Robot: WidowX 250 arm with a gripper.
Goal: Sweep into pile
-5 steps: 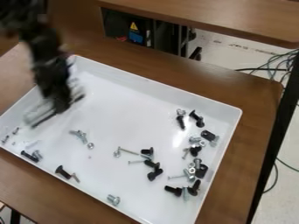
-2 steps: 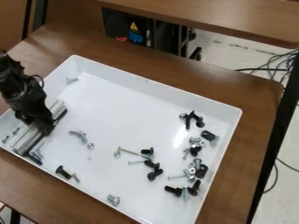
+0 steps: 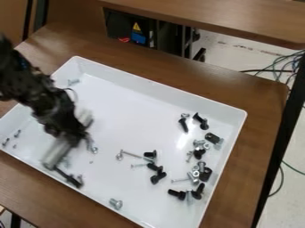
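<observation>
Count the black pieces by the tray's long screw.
3: the top piece near the right end of the long screw, the middle piece below it, the lowest piece. Overlap may hide more.

The gripper (image 3: 71,136) is black, and the long straight bar (image 3: 58,151) at it is pale grey with a black edge. Beneath them, the shallow rectangular tray (image 3: 158,88) is plain glossy white. Well apart from the gripper, the round-headed bolts (image 3: 177,194) are matte black, mixed with shiny silver metal screws (image 3: 116,203). Around the tray, the wooden tabletop (image 3: 259,98) is warm brown. Farther from the gripper, 1 yellow triangular sign (image 3: 136,27) sits above 1 blue rectangular patch (image 3: 138,38), both against black; the floor (image 3: 229,42) is pale grey.
</observation>
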